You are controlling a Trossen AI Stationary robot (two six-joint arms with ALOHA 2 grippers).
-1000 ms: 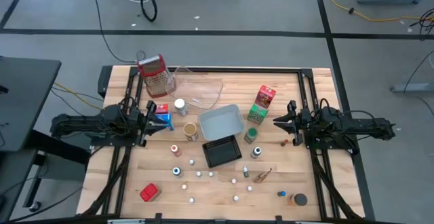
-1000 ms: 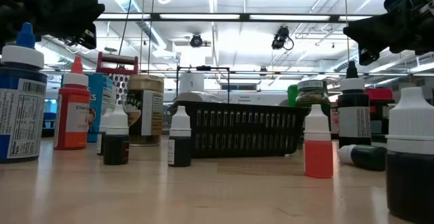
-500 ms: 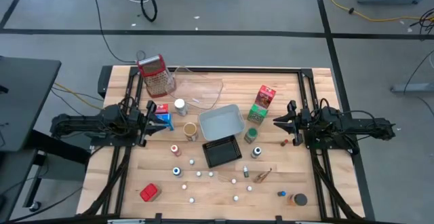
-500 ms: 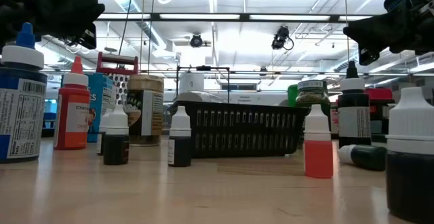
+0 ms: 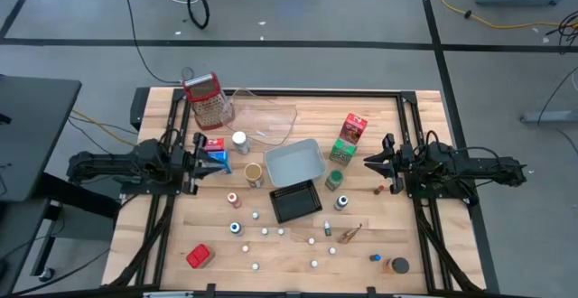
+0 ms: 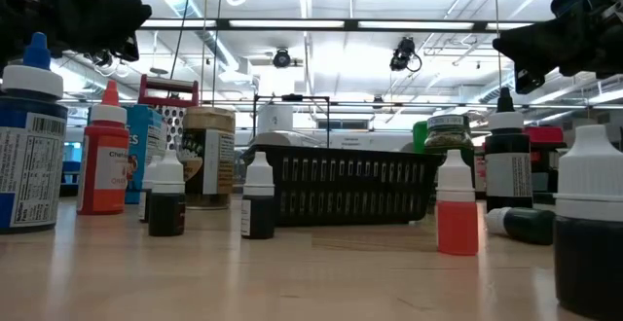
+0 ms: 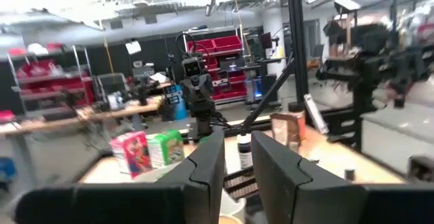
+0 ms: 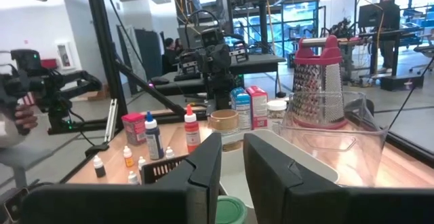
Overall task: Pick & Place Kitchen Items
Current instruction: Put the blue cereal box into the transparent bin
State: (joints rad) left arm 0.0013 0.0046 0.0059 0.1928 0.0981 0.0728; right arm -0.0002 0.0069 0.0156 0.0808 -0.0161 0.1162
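The left gripper (image 5: 200, 153) hangs at the table's (image 5: 379, 108) left side with its dark fingers (image 7: 207, 166) set close together, a narrow gap between them, holding nothing; a blue carton (image 5: 218, 159) and a red carton (image 5: 215, 144) lie just beside its tips. Behind them stands the metal grater (image 5: 208, 100), perforated steel under a red plastic top, next to a clear tray (image 5: 271, 117) with thin glossy walls. A white-capped jar (image 5: 239, 141) and a squat brown jar (image 5: 255, 174) stand between the cartons and the grey tray (image 5: 295, 162), a smooth rounded rectangle. In front of it sits the black tray (image 5: 295, 200) with slotted sides, and around that many tiny dropper bottles (image 5: 265, 231) with white caps are scattered on the pale wooden boards. A chunky red box (image 5: 199, 256) stands near the front left corner. A red carton (image 5: 349, 136) and a green one stand upright behind a green-lidded jar (image 5: 334, 180). The right gripper (image 5: 371, 162) hovers at the right side, well apart from those cartons, its fingers (image 8: 203, 170) likewise nearly together and empty.
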